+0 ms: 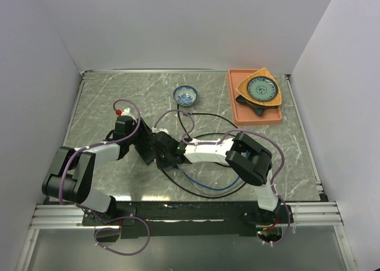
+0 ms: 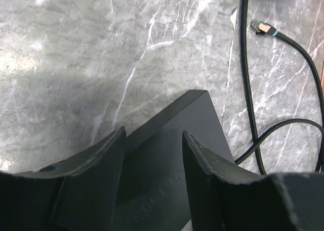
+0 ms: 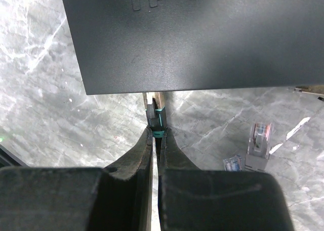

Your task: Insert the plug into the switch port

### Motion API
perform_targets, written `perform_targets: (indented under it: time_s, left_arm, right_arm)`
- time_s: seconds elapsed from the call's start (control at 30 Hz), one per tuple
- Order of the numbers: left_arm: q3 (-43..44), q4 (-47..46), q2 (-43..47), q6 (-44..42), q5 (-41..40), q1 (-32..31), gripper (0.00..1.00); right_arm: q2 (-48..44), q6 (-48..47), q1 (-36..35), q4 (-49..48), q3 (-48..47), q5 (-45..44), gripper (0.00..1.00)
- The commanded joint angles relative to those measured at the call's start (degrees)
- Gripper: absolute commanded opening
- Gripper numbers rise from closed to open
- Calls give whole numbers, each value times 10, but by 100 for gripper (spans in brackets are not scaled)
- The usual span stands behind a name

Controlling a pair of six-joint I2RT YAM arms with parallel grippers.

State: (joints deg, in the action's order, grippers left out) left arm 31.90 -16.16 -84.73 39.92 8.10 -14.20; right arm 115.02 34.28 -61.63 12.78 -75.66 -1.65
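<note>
Your right gripper [image 3: 157, 136] has its jaws clamped on the plug [image 3: 158, 113], whose tip meets the switch [image 3: 202, 39] edge. Your left gripper [image 2: 152, 157] has its jaws closed on the switch.

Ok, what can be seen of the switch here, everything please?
The switch is a flat matte-black box, plastic by its look, with raised lettering on its top face. It is held at a tilt above the grey marbled table between the arms. The left gripper grips the switch; the right gripper holds a plug at one edge. Its sockets are hidden.
</note>
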Motion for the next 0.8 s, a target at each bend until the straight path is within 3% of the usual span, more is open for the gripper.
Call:
perform_targets:
  time_s: [0.0,0.17,0.77]
  left_arm:
    - [-36,114,-23,43,91,-21,52]
    - [-39,111,-39,42,90,-22,52]
    - [-47,110,-47,38,101,-21,53]
  right_arm:
    - [-43,53,46,-151,3,-117,0]
    - [-58,64,56,-182,31,-113,0]
    - [-1,50,82,-166,-56,-57,0]
